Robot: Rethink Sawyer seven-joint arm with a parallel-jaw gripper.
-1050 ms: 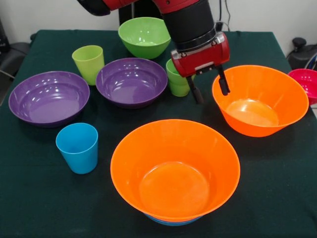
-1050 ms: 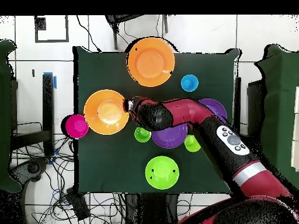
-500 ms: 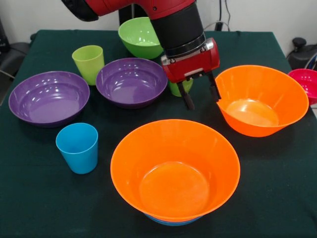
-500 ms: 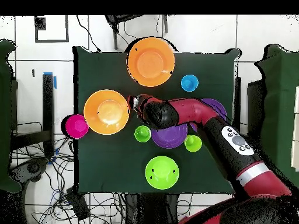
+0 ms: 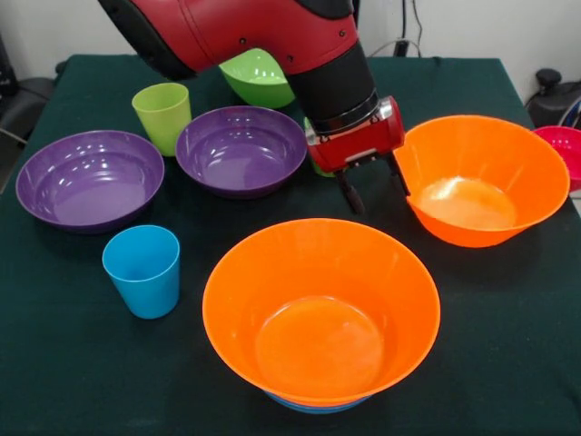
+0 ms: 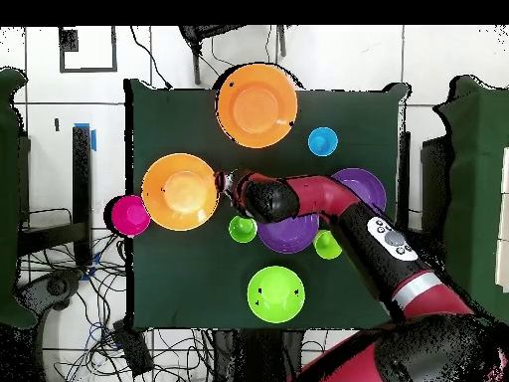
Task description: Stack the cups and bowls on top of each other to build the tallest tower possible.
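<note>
Pincer (image 5: 372, 189) hangs with its two black fingers spread apart, gripping nothing; one finger is at the rim of an orange bowl (image 5: 481, 182), which tilts. Table (image 5: 526, 363) carries all items. Second orange bowl (image 5: 321, 311), at the front edge, sits nested on a blue bowl (image 5: 309, 405). Two purple bowls (image 5: 89, 179) (image 5: 241, 150) lie toward the left edge. Green bowl (image 5: 257, 76) is at the rear edge; red bowl (image 5: 558, 150) at the right edge. Sky blue cup (image 5: 142, 270) and yellow-green cup (image 5: 163, 116) stand upright, separate.
</note>
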